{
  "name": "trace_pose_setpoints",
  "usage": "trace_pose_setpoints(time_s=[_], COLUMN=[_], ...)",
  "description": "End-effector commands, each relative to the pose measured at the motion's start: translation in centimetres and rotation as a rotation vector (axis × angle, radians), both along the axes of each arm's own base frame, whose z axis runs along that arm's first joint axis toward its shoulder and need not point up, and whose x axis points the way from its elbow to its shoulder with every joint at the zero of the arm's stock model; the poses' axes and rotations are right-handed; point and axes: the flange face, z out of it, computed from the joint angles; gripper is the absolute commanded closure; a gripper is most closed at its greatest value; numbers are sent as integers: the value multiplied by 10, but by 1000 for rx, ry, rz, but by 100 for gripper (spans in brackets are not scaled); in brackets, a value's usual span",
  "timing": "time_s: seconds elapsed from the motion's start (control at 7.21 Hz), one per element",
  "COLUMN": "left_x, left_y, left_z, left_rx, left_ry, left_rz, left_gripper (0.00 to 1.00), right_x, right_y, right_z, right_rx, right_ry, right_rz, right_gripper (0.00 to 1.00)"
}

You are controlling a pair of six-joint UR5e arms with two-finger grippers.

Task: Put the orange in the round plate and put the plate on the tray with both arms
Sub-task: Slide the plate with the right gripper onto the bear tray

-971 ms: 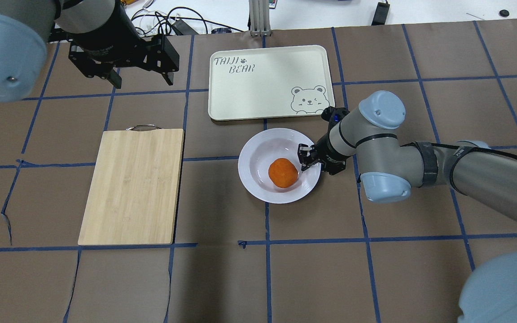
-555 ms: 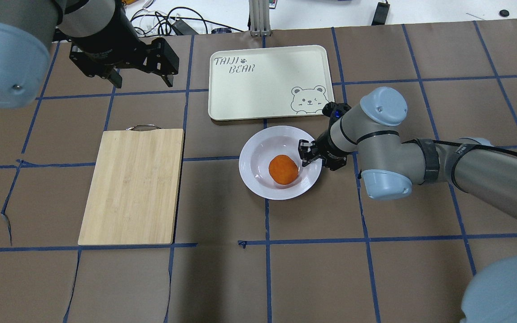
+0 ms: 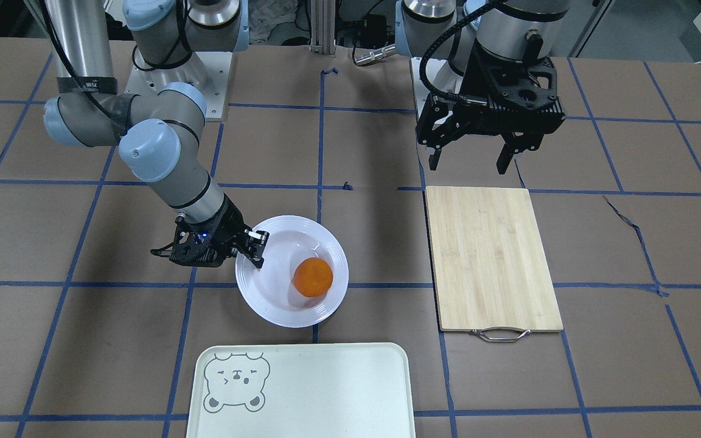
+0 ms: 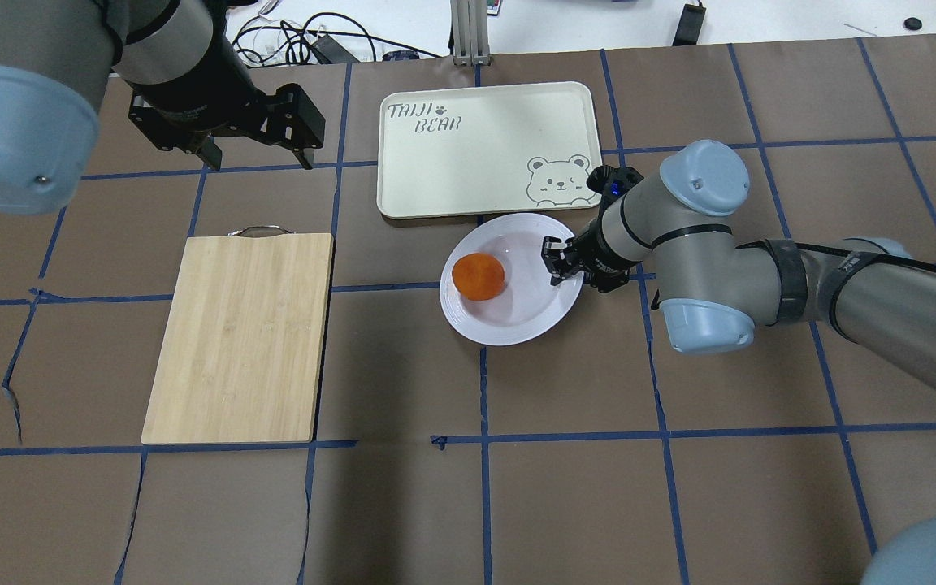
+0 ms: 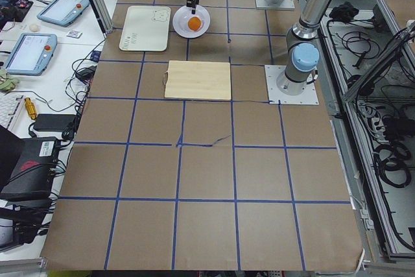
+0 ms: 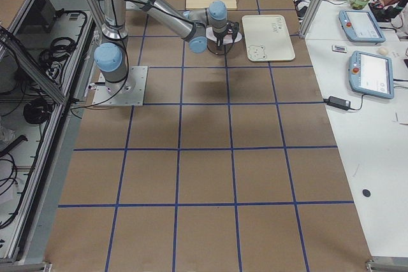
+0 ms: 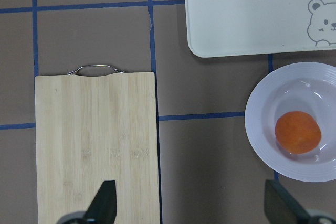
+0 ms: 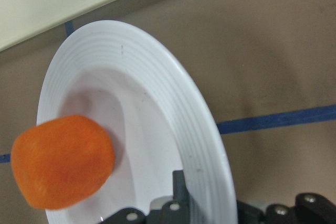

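Your right gripper (image 4: 556,262) clamped the round plate (image 4: 517,331) by its rim, the orange (image 4: 478,276) lay opposite its fingers; your left gripper (image 4: 258,158) gaped.

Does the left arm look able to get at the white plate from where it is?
Probably yes: the left tool is open, nothing stands between it and the round plate; the right tool grips the far rim.

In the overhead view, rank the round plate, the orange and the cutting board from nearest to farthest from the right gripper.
1. Round plate: rim at the right gripper.
2. Orange: in the plate, leftward.
3. Cutting board: far left.
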Motion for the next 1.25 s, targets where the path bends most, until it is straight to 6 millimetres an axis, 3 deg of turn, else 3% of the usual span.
trace_pose_setpoints(time_s=[0.0, 0.28, 0.55, 0.69, 0.97, 1.11], left_x=[0, 0, 0, 0, 0, 0], left_y=[0, 0, -1, 0, 0, 1], left_z=[0, 0, -1, -2, -6, -9], left_rx=[1, 1, 1, 4, 12, 16], left_ry=[-1, -1, -1, -1, -2, -1], left_rz=[-1, -1, -2, -2, -2, -3], left_gripper=[0, 0, 0, 0, 0, 0], right_x=[-4, -6, -7, -6, -5, -2], right_y=[-11, -39, -59, -81, -161, -187], right_z=[33, 74, 91, 85, 81, 66], right_rx=[-75, -142, -160, -159, -194, -184], right_ry=[-16, -35, -102, -127, -145, -177], right_rz=[-10, -65, -101, -99, -132, -142], right_gripper=[97, 96, 96, 96, 96, 96])
